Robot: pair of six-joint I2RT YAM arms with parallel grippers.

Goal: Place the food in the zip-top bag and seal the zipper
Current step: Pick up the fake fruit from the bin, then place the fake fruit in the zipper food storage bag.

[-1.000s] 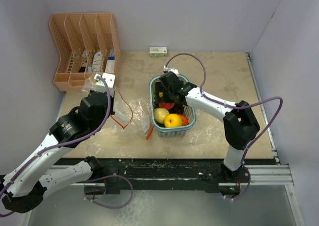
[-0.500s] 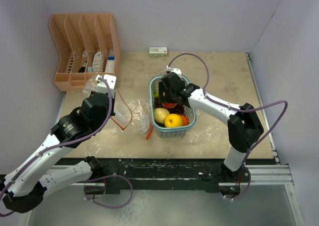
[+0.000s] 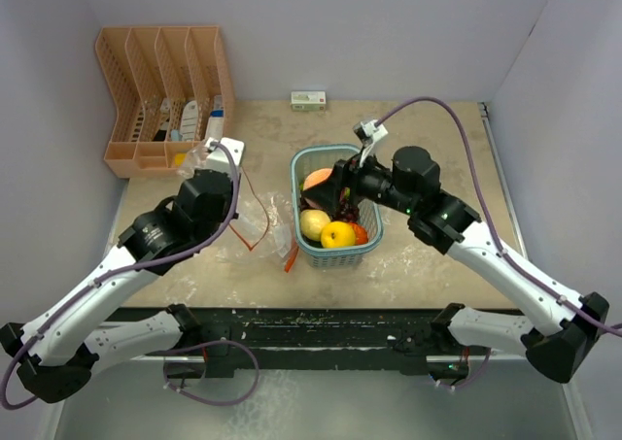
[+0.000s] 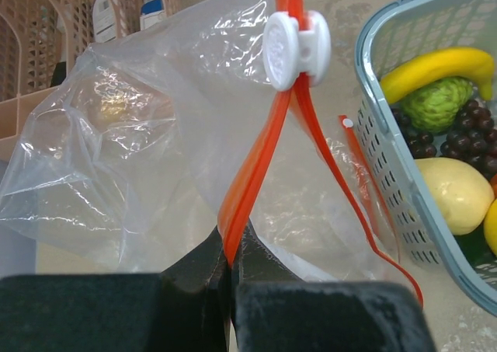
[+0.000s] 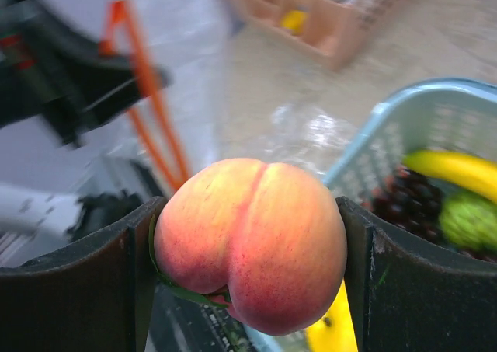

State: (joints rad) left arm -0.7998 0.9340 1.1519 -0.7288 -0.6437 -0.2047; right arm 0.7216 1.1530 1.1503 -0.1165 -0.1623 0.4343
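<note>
My right gripper (image 5: 248, 290) is shut on the pink-yellow peach (image 5: 250, 239) and holds it above the light blue basket (image 3: 362, 252); the peach shows in the top view (image 3: 319, 180) over the basket's left side. My left gripper (image 4: 230, 260) is shut on the orange-red zipper strip (image 4: 256, 165) of the clear zip-top bag (image 4: 132, 158), holding its mouth up; the white slider (image 4: 293, 47) sits higher on the strip. The bag (image 3: 255, 224) lies left of the basket. In the basket are a pale yellow fruit (image 3: 314, 224), a yellow fruit (image 3: 338, 234), dark grapes (image 4: 470, 130) and a small orange piece (image 3: 361, 233).
A peach-coloured desk organizer (image 3: 165, 95) stands at the back left. A small white-green box (image 3: 308, 99) lies by the back wall. A banana (image 4: 439, 64) and a green bumpy fruit (image 4: 436, 107) are also in the basket. White walls close in both sides.
My right gripper has lifted out of the basket with the peach in it. My left gripper has moved the bag's strip slightly toward the basket.
</note>
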